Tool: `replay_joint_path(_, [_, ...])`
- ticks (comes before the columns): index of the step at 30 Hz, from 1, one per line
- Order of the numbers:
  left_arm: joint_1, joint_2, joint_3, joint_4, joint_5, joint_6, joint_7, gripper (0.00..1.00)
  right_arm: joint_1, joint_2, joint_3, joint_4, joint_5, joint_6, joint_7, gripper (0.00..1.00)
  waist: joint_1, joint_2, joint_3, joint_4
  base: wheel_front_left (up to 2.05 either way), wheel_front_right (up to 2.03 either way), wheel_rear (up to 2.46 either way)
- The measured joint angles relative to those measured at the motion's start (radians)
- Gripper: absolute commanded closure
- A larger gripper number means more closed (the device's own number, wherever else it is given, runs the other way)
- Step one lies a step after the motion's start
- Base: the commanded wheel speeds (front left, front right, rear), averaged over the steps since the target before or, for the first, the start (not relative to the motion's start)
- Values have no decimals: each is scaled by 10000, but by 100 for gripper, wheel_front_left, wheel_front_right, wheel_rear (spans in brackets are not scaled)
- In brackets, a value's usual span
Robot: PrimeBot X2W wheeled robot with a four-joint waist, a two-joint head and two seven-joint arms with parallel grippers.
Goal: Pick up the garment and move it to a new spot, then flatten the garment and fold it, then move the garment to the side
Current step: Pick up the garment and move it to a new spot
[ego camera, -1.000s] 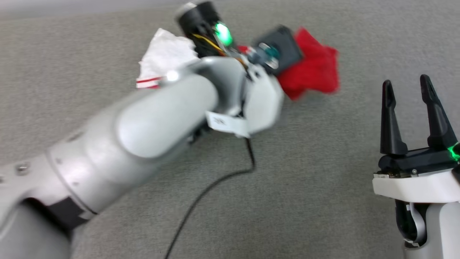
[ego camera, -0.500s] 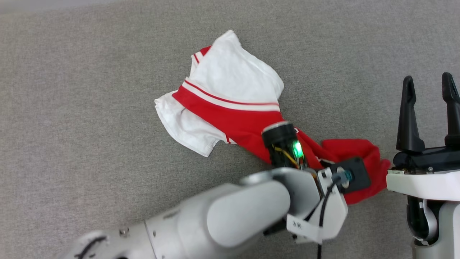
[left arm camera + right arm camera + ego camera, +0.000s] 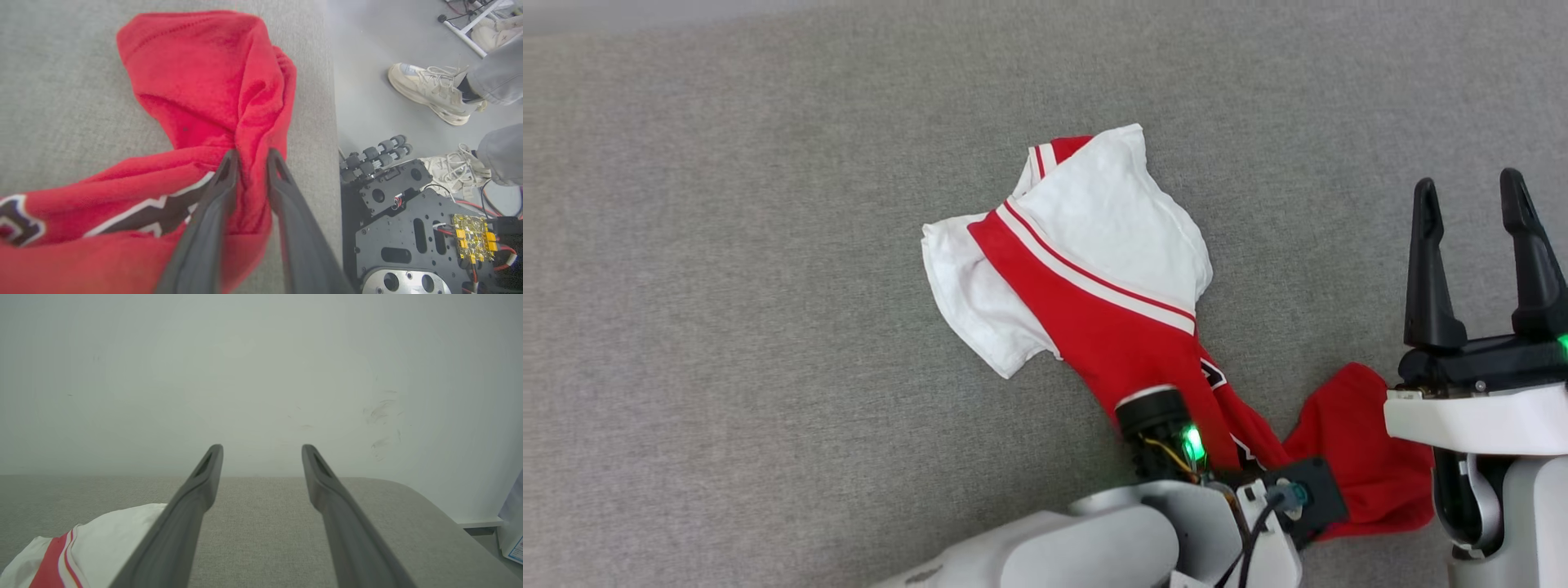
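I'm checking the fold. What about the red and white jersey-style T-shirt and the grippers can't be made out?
1. Black white-outlined print on the red-and-white jersey-style T-shirt: unreadable, creased in the left wrist view, partly under the left arm in the head view.
2. Left gripper: cloth bunches between its fingers; pinched or loose, unclear.
3. Person: cut off above the shins by the left wrist view's edge.

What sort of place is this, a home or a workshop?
Probably a robot test lab: a grey cloth-covered worktable, a bare circuit board with loose wires, and a plain white wall.
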Motion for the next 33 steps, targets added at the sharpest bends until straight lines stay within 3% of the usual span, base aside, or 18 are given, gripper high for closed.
replay_joint_path(8, [-916,-86,303,663,-341,6,-3526,0,469,2,-107,196,-263,0,0,0,0,0,-748,372,0,0,0])
replay_joint_path(13, [-1103,-104,819,1087,-15,665,-5072,0,769,4,-109,293,-349,0,0,0,0,0,-1271,704,0,0,0])
replay_joint_path(21, [-555,610,2222,1154,238,2094,-5791,0,1151,6,-117,426,-426,0,0,0,0,0,-1883,1255,0,0,0])
replay_joint_path(26, [432,1406,3726,54,623,2924,-5806,0,1378,4,-104,554,-472,0,0,0,0,0,-2180,1541,0,0,0])
replay_joint_path(33, [2407,2305,5735,-1041,1218,3737,-5810,0,1569,4,102,688,-545,0,2,0,-1,0,-2528,1900,0,0,0])
